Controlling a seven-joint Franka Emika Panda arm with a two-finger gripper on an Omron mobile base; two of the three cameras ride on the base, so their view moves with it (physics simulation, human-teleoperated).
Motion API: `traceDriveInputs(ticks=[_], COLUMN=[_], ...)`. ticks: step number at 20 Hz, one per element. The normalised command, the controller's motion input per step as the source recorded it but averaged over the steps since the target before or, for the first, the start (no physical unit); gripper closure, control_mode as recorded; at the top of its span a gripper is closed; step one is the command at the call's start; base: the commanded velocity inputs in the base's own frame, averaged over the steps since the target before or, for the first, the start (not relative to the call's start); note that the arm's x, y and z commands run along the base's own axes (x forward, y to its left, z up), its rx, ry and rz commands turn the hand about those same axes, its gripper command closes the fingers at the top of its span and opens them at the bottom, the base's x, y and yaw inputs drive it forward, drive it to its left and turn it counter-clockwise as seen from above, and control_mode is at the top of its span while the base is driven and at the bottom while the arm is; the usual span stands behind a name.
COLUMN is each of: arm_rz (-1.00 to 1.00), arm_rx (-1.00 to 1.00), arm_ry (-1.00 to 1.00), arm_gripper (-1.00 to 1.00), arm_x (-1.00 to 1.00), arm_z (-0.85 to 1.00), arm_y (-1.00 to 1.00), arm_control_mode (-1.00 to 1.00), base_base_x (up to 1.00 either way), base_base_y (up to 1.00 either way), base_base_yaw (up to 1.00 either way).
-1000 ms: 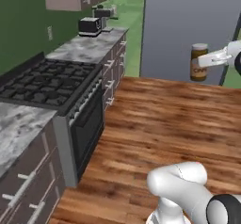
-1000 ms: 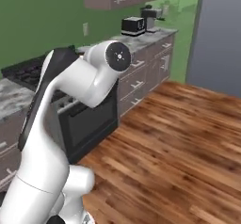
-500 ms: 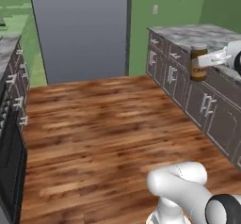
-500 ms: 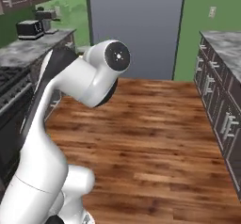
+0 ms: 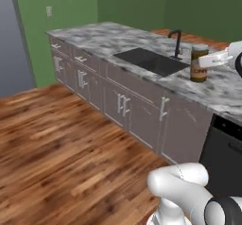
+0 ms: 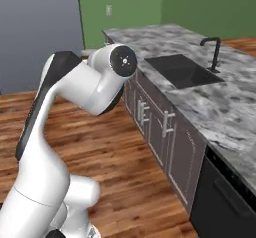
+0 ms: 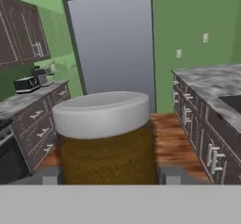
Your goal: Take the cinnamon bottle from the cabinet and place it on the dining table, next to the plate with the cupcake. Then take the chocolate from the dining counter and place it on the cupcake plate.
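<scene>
The cinnamon bottle [image 5: 199, 63], a brown jar with a pale tan lid and an orange-brown label, hangs upright in the air at the right edge of the left base view. My gripper [image 5: 202, 62] is shut on it from the right, in front of a marble counter. In the hand view the cinnamon bottle [image 7: 105, 138] is very close. Its pale lid is towards the camera and my gripper [image 7: 109, 175] clamps its sides, with one fingertip [image 7: 50, 176] on each side.
A marble counter [image 5: 108, 37] with a dark sink [image 5: 150, 61] and black faucet [image 5: 177, 41] runs along the right, over grey drawers and a dark dishwasher [image 5: 226, 159]. A tall grey door [image 7: 113, 44] stands across the wood floor [image 5: 56, 158], and a toaster [image 7: 26, 84] sits on the far counter.
The whole scene has swung as the base turned: first stove and counter, then the grey door, now the sink counter. The bottle stays held in the gripper at the same spot.
</scene>
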Motion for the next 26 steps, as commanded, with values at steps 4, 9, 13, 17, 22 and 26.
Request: traceDriveInputs(ticks=[4,9,13,17,22,26], arm_rz=[0.00,0.00,0.00,0.00,0.00,0.00], arm_rx=[0.00,0.00,0.00,0.00,0.00,0.00], arm_ry=[0.00,0.00,0.00,0.00,0.00,0.00], arm_gripper=[1.00,1.00,1.00,1.00,1.00,1.00], arm_x=[0.00,0.00,0.00,0.00,0.00,0.00], arm_z=[0.00,0.00,0.00,0.00,0.00,0.00], arm_y=[0.00,0.00,0.00,0.00,0.00,0.00], arm_control_mode=[1.00,1.00,1.00,1.00,1.00,1.00], base_base_x=[0.01,-0.20,-0.47,-0.48,-0.26,-0.04], base_base_y=[-1.00,-0.95,-0.77,-0.85,-0.98,-1.00], base_base_yaw=[-0.66,-0.56,-0.46,-0.47,-0.47,-0.44])
